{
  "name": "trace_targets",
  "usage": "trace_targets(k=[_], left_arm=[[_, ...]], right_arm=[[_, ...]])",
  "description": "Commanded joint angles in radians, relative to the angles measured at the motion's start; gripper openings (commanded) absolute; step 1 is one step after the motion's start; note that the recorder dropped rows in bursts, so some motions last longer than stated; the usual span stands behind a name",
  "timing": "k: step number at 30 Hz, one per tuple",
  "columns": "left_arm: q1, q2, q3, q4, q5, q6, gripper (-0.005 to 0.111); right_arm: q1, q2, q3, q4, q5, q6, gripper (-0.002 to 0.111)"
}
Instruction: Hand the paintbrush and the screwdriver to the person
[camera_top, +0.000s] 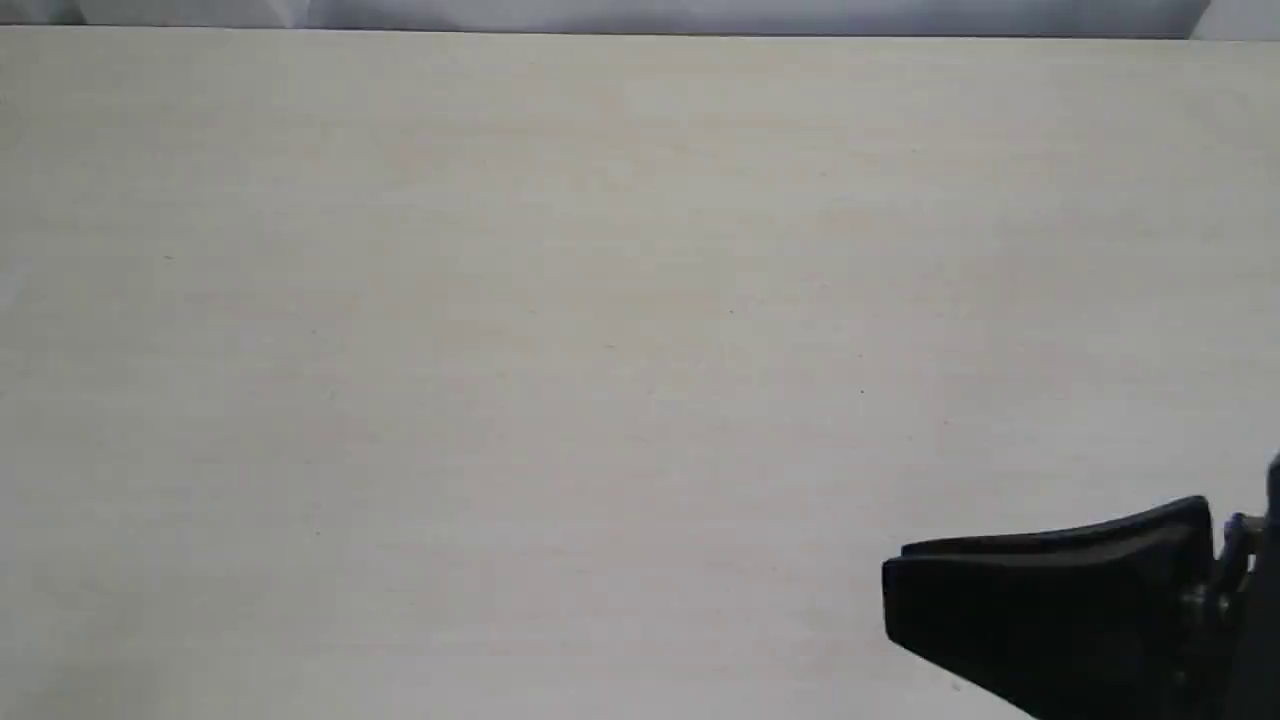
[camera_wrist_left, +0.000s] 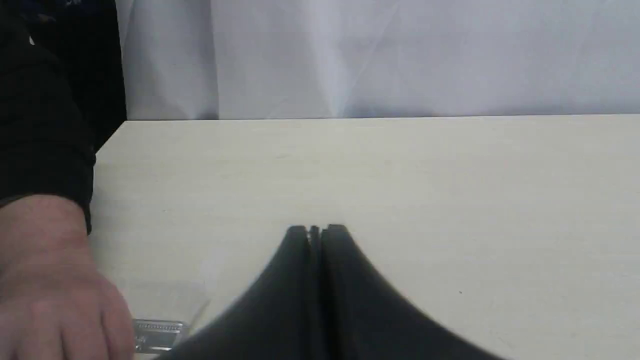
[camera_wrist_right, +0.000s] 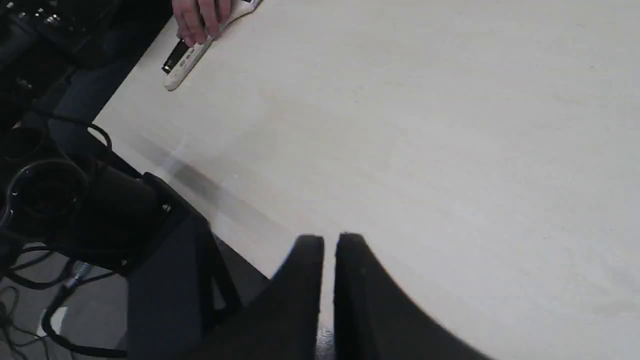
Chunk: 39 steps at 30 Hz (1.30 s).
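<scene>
The person's hand (camera_wrist_left: 50, 280), bare below a dark sleeve cuff, rests on the table beside my left gripper (camera_wrist_left: 316, 229), which is shut and empty. The paintbrush's silver ferrule (camera_wrist_left: 157, 335) pokes out from under that hand. In the right wrist view the hand (camera_wrist_right: 200, 17) lies on the paintbrush's pale handle (camera_wrist_right: 182, 70) near the table's edge. A black piece (camera_wrist_right: 173, 56) lies against the handle, possibly the screwdriver, though it is too small to tell. My right gripper (camera_wrist_right: 330, 237) is shut on nothing, low at the near right (camera_top: 890, 585) of the exterior view.
The pale table (camera_top: 600, 300) ends at a white cloth backdrop (camera_wrist_left: 400, 55). Off the table's edge in the right wrist view are black equipment and cables (camera_wrist_right: 75, 200). My left gripper is outside the exterior view.
</scene>
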Motion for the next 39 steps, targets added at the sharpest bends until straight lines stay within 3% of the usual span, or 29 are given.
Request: trace_targets(k=[1, 12, 16, 19, 28, 34, 39], left_arm=[[-0.008, -0.002, 0.002, -0.004, -0.005, -0.002, 0.000], [-0.008, -0.002, 0.002, -0.004, -0.005, -0.002, 0.000], [-0.008, -0.002, 0.002, -0.004, -0.005, -0.002, 0.000], [-0.008, -0.002, 0.002, -0.004, -0.005, -0.002, 0.000], [-0.008, -0.002, 0.002, 0.000, -0.007, -0.002, 0.000], [-0.008, -0.002, 0.002, 0.000, -0.007, -0.002, 0.000], [-0.008, -0.002, 0.002, 0.000, -0.007, -0.002, 0.000]], right_arm=[[0.000, -0.031, 0.001, -0.053, 0.053, -0.061, 0.005], [0.000, -0.063, 0.009, -0.370, 0.145, -0.111, 0.005], [-0.084, -0.072, 0.068, -0.422, 0.050, -0.149, 0.005], [-0.254, -0.074, 0.147, -0.438, -0.133, -0.185, 0.005], [-0.898, -0.161, 0.359, -0.437, -0.736, -0.274, 0.005], [-1.260, -0.303, 0.451, -0.436, -0.854, -0.281, 0.005], [-1.428, -0.423, 0.494, -0.436, -0.851, -0.255, 0.005]])
